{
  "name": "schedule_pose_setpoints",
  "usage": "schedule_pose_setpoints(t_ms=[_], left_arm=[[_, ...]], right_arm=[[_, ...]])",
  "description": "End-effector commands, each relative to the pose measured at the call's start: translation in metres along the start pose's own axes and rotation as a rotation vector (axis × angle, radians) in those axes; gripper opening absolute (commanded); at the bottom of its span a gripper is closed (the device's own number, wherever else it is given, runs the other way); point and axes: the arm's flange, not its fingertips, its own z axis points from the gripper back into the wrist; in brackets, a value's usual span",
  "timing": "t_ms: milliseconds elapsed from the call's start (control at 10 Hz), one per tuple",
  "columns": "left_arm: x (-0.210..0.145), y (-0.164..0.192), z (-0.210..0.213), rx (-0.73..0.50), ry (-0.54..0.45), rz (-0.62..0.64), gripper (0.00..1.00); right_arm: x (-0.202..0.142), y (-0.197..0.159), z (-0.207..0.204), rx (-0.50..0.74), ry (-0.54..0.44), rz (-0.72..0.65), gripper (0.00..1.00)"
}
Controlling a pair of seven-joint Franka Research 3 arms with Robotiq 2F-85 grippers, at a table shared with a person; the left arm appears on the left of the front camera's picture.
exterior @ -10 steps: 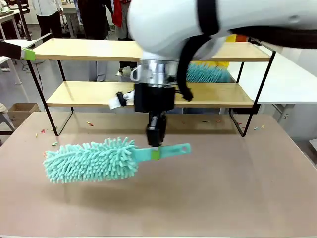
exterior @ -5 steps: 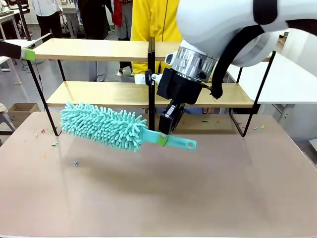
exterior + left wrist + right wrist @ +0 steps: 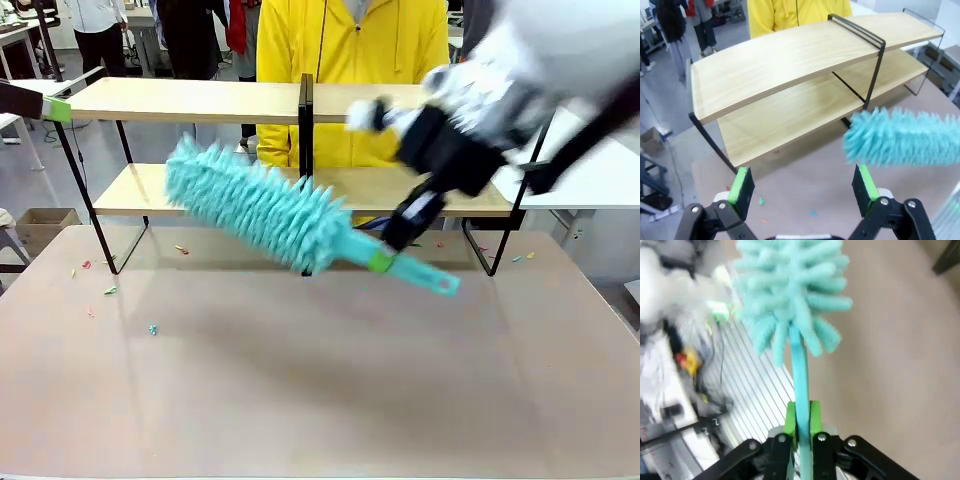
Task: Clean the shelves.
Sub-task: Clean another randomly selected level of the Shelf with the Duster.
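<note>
At the far side of the table [image 3: 300, 400] stand the shelves [image 3: 200, 100]; the right gripper [image 3: 384, 257] clenches the teal duster [image 3: 260, 205] by its handle — best lift the head away from the lower board [image 3: 150, 190], up and to the right. The left gripper [image 3: 802, 186] gapes empty.

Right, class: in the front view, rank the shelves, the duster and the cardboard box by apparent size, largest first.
1. shelves: span nearly the whole width.
2. duster: nearer the camera, which enlarges it.
3. cardboard box: smallest, but farther off and partly hidden by the table.
</note>
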Motion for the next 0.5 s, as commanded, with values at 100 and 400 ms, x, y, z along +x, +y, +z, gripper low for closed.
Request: schedule_pose_setpoints(t_ms=[100,400], left_arm=[[0.000,0.003,0.000,0.001,0.002,-0.017,1.00],[0.000,0.003,0.000,0.001,0.002,-0.017,1.00]], right_arm=[[-0.082,0.017,0.069,-0.289,-0.347,-0.220,0.12],[-0.061,0.009,0.073,-0.124,-0.266,-0.146,0.12]])
